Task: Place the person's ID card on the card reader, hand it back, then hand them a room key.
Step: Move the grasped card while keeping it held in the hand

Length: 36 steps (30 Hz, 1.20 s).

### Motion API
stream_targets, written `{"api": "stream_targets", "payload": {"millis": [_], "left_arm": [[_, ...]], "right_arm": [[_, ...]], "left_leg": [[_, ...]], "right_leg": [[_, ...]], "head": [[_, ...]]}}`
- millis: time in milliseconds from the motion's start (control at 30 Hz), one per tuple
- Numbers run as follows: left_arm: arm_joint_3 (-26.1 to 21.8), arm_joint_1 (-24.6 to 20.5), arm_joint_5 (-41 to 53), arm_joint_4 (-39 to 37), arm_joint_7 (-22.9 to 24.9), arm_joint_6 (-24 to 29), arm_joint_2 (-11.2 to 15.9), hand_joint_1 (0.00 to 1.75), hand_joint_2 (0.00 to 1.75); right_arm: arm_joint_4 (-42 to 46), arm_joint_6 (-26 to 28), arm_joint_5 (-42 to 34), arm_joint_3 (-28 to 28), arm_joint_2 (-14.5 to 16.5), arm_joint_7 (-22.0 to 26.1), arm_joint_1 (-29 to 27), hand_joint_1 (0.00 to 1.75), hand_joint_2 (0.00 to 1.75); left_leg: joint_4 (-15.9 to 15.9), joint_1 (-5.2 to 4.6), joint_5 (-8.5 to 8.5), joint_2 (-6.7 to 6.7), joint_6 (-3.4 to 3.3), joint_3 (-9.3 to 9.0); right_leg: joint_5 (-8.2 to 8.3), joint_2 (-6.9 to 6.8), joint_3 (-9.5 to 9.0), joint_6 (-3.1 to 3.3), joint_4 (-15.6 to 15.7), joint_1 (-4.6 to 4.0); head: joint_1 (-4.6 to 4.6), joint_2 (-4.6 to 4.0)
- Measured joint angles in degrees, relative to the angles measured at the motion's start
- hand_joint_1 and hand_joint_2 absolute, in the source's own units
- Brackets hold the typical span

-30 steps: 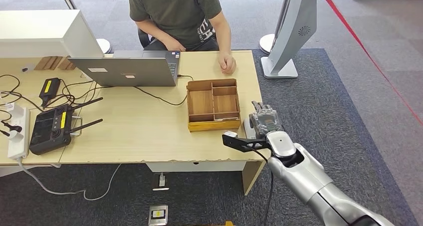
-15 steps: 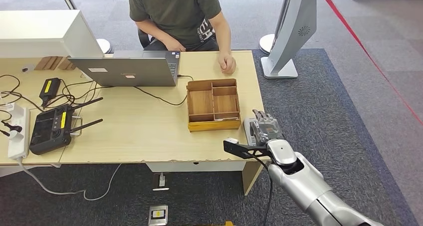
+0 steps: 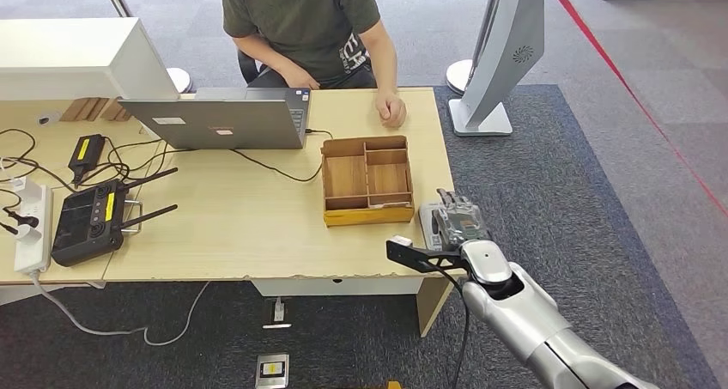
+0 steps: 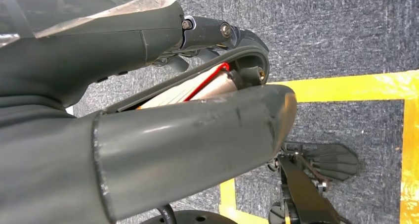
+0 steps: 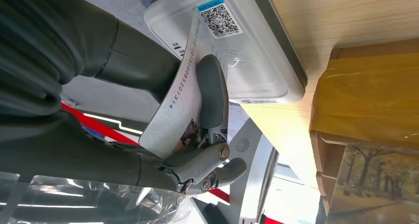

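Right hand point(image 3: 455, 221) is at the desk's right front corner, over the reader point(image 5: 232, 46). In the right wrist view its fingers are closed on the card point(image 5: 173, 105): thumb point(image 5: 212, 90) pressed on one face, darker fingers behind the other. The card tilts, one short edge near or touching the reader's top by the QR sticker; I cannot tell if it actually touches. A printed number runs along the card edge.

Left hand point(image 4: 148, 110) hangs low over the carpet; how its fingers lie can't be told.

The reader is a flat white-grey slab lying on the desk point(image 3: 257, 226), just beside the wooden tray point(image 3: 367, 180). A key card probably lies in the tray's near slot point(image 3: 391, 204), too small to confirm. The person point(image 3: 300, 20) sits at the far side, one hand point(image 3: 392, 110) resting on the desk.

Judgement: step 1, card being presented to the reader.

Handling: the card looks thin, stiff, light and slick plastic. It will slide on the reader's smooth top and is hard to lift once flat. Best hold is a pinch across both faces near a short edge, as now, leaving the free end to go down first. For re-picking, I'd leave an edge overhanging the reader. A loose pinch risks the card pivoting or dropping off the desk corner.
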<state>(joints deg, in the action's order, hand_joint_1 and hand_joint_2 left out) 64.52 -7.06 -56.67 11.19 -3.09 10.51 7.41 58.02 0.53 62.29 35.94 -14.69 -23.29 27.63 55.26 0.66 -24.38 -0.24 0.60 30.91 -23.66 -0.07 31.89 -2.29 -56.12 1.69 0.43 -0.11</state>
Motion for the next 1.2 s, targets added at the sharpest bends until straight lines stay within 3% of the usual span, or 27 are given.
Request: {"api": "stream_targets", "payload": {"millis": [267,500,800,967,1200], "left_arm": [[0.0,0.0,0.2,0.0,-0.2,-0.5,0.0,0.00,0.00],[0.0,0.0,-0.1,0.0,0.5,-0.3,0.0,0.00,0.00],[0.0,0.0,-0.6,0.0,0.5,-0.2,-0.3,0.00,0.00],[-0.1,0.0,-1.3,0.0,0.1,0.1,-0.5,0.00,0.00],[-0.2,0.0,-1.4,0.0,0.9,-0.2,-0.5,0.00,0.00]], "right_arm": [[2.6,-2.3,1.1,-0.3,-1.1,-1.5,1.2,1.75,1.75],[8.3,-6.9,4.4,0.5,-0.9,-3.6,7.8,1.75,1.75],[8.8,-2.6,4.6,3.5,4.0,-2.3,12.5,1.75,1.75],[6.7,0.7,0.9,4.7,7.2,-1.8,13.6,1.75,1.75],[3.1,2.1,-0.6,5.5,9.4,-2.2,15.3,1.75,1.75]], "left_leg": [[0.0,-0.01,0.03,0.00,0.00,0.04],[0.0,0.02,0.04,0.03,0.02,0.05],[0.0,0.06,0.03,0.02,0.02,0.09],[0.0,0.06,0.04,0.01,0.02,0.10],[0.0,0.05,0.04,0.01,0.02,0.10]], "right_leg": [[0.05,0.01,0.01,0.02,0.0,0.01],[0.06,0.02,0.05,0.04,0.0,-0.02],[0.05,0.01,0.06,0.05,0.0,-0.06],[0.04,0.01,0.07,0.05,0.0,-0.06],[0.05,0.01,0.07,0.05,0.0,-0.05]], "head": [[0.01,0.01],[0.00,0.00],[0.00,0.01],[0.01,0.00],[0.01,0.00]]}}
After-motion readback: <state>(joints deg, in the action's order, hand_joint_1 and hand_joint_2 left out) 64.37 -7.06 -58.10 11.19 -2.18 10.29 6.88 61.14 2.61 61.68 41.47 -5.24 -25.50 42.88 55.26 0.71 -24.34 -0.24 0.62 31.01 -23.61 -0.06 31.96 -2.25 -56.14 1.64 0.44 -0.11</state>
